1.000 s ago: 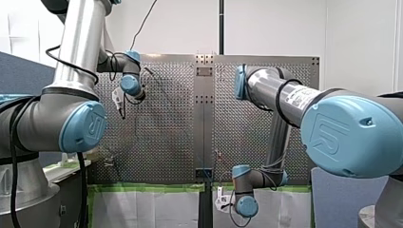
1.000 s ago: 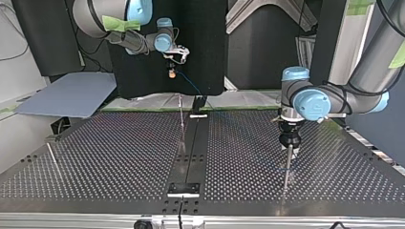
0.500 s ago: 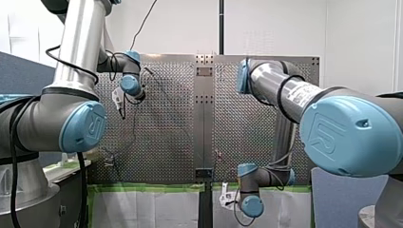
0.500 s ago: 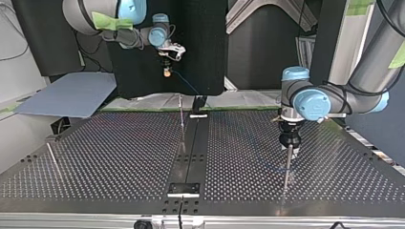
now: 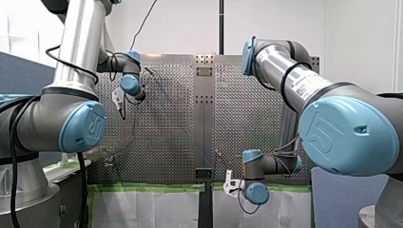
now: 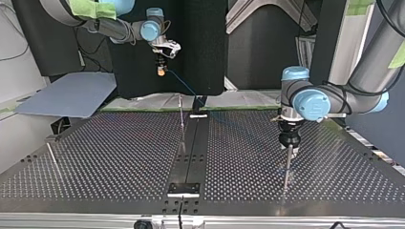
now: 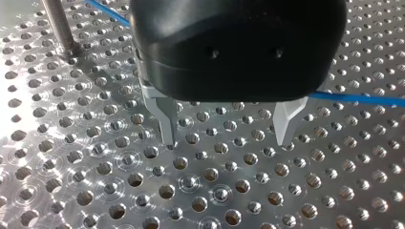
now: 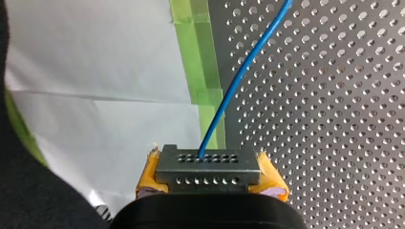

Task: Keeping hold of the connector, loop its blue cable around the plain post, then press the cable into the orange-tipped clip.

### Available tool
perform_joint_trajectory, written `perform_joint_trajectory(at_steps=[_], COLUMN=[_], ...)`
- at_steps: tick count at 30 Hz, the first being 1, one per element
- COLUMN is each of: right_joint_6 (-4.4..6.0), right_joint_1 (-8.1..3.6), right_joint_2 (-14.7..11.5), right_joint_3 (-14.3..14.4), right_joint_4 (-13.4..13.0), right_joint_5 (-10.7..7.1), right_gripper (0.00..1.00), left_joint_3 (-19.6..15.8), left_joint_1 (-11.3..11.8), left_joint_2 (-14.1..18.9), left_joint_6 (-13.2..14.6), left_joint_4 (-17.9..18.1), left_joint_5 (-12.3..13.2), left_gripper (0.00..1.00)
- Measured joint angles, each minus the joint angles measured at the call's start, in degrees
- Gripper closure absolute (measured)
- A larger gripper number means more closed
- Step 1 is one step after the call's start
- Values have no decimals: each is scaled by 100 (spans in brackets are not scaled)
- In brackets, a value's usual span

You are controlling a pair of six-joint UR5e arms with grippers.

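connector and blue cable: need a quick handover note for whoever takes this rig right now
Right gripper: shut on the connector, yellow pads either side, held up beyond the far edge of the perforated table in the top view.
Left gripper: fingers open, empty, over the table.
Blue cable: runs from the connector down to the table; a stretch crosses the table by the left gripper, near a metal post.
Done: connector in grasp.
Left: no loop around a post shows yet; after that, press the cable into the orange-tipped clip, which I cannot pick out for sure.
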Motion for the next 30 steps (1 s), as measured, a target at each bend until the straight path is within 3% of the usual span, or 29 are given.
perform_joint_trajectory(at_steps=[7, 11, 15, 22, 30], right_joint_6=[31, 15, -12, -5, -101], right_joint_1=[-64, -100, -151, -278, -343], right_joint_2=[-410, -610, -800, -1201, -1665], right_joint_3=[411, 593, 649, 639, 631], right_joint_4=[390, 440, 320, -49, -293], right_joint_5=[-80, -146, -218, -516, -610], right_gripper=[98, 98, 98, 98, 98], left_joint_3=[2, 1, 0, -3, -3], left_joint_1=[-5, -25, -67, -95, -97], left_joint_2=[0, 0, 0, 0, 0], left_joint_6=[-83, -130, -194, -240, -269], left_joint_4=[-60, -119, -159, -167, -172], left_joint_5=[3, 10, 7, -4, -82], left_gripper=[1, 1, 1, 1, 1])
